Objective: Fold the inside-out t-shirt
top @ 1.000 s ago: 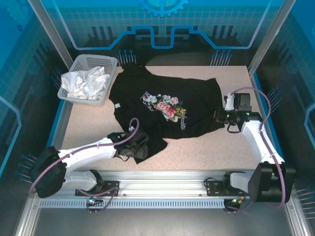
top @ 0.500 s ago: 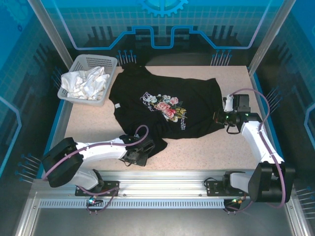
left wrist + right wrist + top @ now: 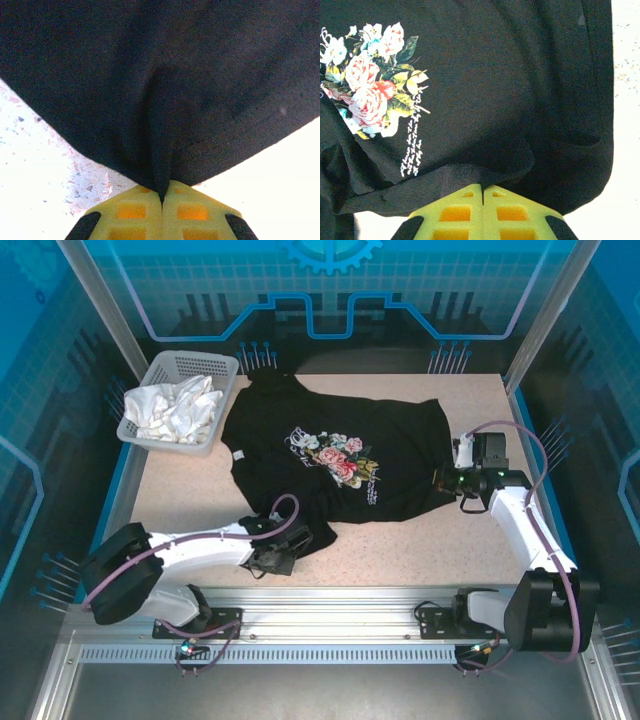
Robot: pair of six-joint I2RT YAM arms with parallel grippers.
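Both grippers clamped onto the black t-shirt (image 3: 400, 445), one on each side

The shirt is spread flat in the middle of the speckled table (image 3: 430, 550), flower print (image 3: 338, 457) facing up. The left arm (image 3: 190, 548) lies low along the bottom left of the top view and stretches right, so the left gripper (image 3: 288, 541) sits at the shirt's lower-left corner. Its yellow pads (image 3: 135, 212) are squeezed together with a fold of black fabric caught between them. The right arm (image 3: 525, 530) rises from the lower right, bends, and points its right gripper (image 3: 447, 477) left at the shirt's right edge, pads closed on the hem there too. Upper left there's a plastic basket (image 3: 192, 361) with a crumpled white cloth (image 3: 175, 408) in it, just beside the shirt.
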